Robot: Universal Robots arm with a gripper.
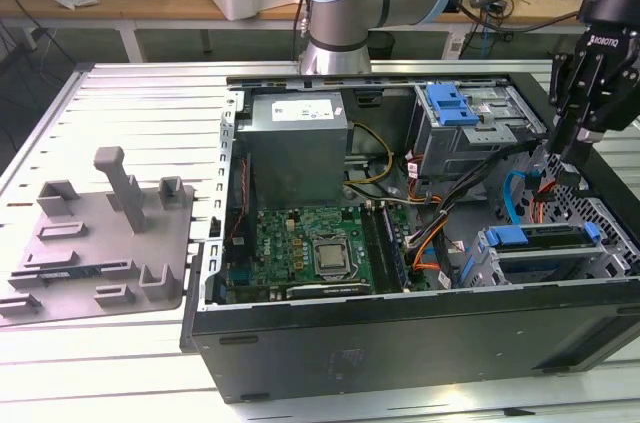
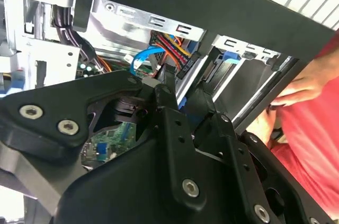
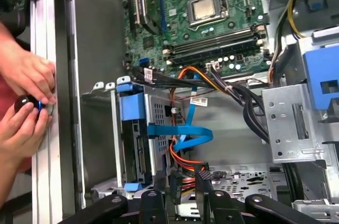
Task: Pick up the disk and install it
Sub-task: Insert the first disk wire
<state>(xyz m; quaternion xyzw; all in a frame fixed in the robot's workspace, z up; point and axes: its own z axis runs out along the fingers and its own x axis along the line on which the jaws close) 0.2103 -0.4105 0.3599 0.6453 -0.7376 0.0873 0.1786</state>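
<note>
The disk [image 1: 535, 237] lies seated in the lower drive cage of the open computer case [image 1: 400, 343], at the exterior view's right. Its blue carrier frame shows and its label is hidden. In the first wrist view the disk [image 3: 133, 128] is edge-on, with a blue flat cable [image 3: 183, 134] and orange-red wires running off beside it. My gripper [image 1: 560, 153] hangs over the case's right wall, just above the cage and close to the cable connectors. In both wrist views my gripper [image 2: 177, 97] [image 3: 188, 187] sits right by a black connector [image 2: 180, 68] with coloured wires.
A person's hands [image 3: 26, 81] are at the table's edge, holding a small black knob [image 3: 24, 102]; a red sleeve [image 2: 318, 144] is close. A blue caddy [image 1: 450, 103] tops the upper bay. The motherboard [image 1: 310, 248], power supply [image 1: 295, 143] and a grey fixture plate [image 1: 100, 243] lie further left.
</note>
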